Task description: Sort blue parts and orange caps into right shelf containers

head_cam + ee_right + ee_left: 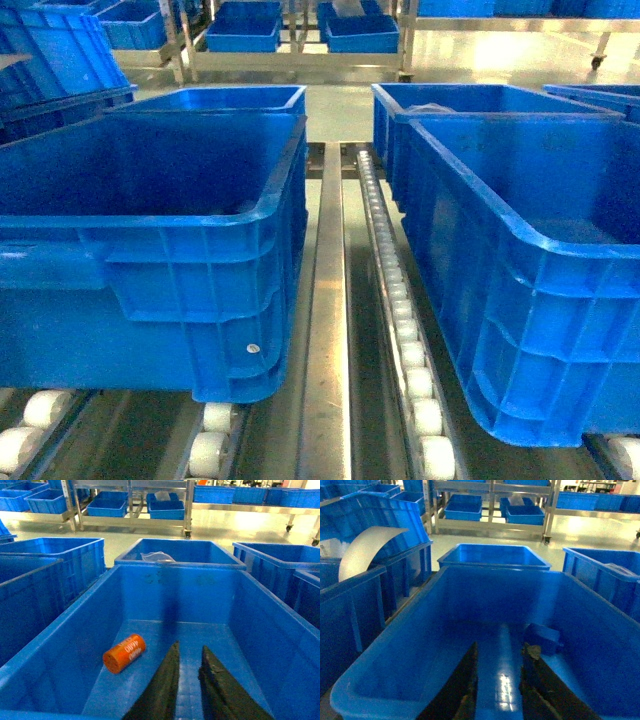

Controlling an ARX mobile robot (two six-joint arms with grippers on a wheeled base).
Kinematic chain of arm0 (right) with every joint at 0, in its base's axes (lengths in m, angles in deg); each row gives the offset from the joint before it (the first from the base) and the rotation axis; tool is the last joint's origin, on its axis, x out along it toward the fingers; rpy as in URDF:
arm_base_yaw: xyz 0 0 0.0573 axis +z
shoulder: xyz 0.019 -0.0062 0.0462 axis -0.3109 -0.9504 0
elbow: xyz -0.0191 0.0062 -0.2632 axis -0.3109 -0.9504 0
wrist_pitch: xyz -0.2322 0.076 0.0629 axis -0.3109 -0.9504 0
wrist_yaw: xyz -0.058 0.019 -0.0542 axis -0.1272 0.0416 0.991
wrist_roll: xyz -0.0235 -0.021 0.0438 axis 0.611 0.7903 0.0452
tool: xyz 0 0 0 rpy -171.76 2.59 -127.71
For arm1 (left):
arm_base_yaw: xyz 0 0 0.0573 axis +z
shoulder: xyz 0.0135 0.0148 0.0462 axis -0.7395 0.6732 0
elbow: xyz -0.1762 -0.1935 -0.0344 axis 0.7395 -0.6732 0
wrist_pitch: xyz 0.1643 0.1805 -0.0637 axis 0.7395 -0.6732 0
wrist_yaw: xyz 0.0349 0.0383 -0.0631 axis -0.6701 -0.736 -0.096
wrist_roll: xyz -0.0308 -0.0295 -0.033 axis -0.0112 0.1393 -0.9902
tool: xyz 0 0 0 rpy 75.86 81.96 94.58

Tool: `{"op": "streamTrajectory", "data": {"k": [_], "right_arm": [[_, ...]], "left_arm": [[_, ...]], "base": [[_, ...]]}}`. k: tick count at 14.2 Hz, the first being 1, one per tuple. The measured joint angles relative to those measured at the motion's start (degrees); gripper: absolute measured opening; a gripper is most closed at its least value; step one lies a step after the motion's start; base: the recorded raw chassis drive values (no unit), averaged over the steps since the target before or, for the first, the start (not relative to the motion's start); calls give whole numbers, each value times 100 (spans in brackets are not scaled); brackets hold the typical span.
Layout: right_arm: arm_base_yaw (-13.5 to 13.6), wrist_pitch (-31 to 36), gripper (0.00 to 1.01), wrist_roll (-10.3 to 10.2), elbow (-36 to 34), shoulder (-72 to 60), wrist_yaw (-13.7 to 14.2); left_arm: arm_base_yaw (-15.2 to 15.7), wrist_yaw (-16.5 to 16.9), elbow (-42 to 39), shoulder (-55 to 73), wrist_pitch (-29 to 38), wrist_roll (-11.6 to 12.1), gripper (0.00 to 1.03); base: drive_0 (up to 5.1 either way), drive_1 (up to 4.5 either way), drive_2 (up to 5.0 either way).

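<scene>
Two large blue containers stand side by side on roller tracks, the left one [200, 250] and the right one [500, 270]; neither gripper shows in the head view. My left gripper [501, 647] is nearly closed over a container [495, 595]. A small blue part [543, 637] lies on that container's floor, just past the right fingertip and not between the fingers. My right gripper [190, 647] is nearly closed, with a narrow gap, above another container [200, 592]. An orange cap [124, 653] with white lettering lies on its side there, left of the fingers.
A metal rail [328, 300] and a row of white rollers [400, 300] run between the two crates. More blue crates stand behind and beside them, one holding a clear bag [157, 556]. A curved white sheet [367, 547] sits at far left. Steel shelving [290, 40] with crates stands beyond.
</scene>
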Motion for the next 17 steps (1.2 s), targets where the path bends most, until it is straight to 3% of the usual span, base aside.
{"op": "streamTrajectory", "data": {"k": [4, 6, 9, 10, 14, 17], "right_arm": [[0, -68, 2, 0, -184, 275, 2], [-2, -170, 1, -13, -356, 544, 4], [0, -586, 1, -17, -761, 1346, 2], [0, -358, 1, -17, -911, 1432, 2], [0, -1038, 1, -20, -1263, 2321, 2], [0, -2004, 1, -20, -1300, 3383, 2]], "left_arm": [[-2, 15, -214, -275, -74, 2, 8], [-17, 22, -391, -531, -144, 11, 2], [-20, 20, -866, -1338, -474, 11, 2], [-20, 22, -1067, -1325, -76, 11, 2], [-20, 22, -1370, -2382, -975, 13, 2], [-20, 22, -1528, -3469, -1958, 17, 2]], "base": [[0, 0, 0], [0, 0, 0], [0, 0, 0], [0, 0, 0], [0, 0, 0], [0, 0, 0]]}}
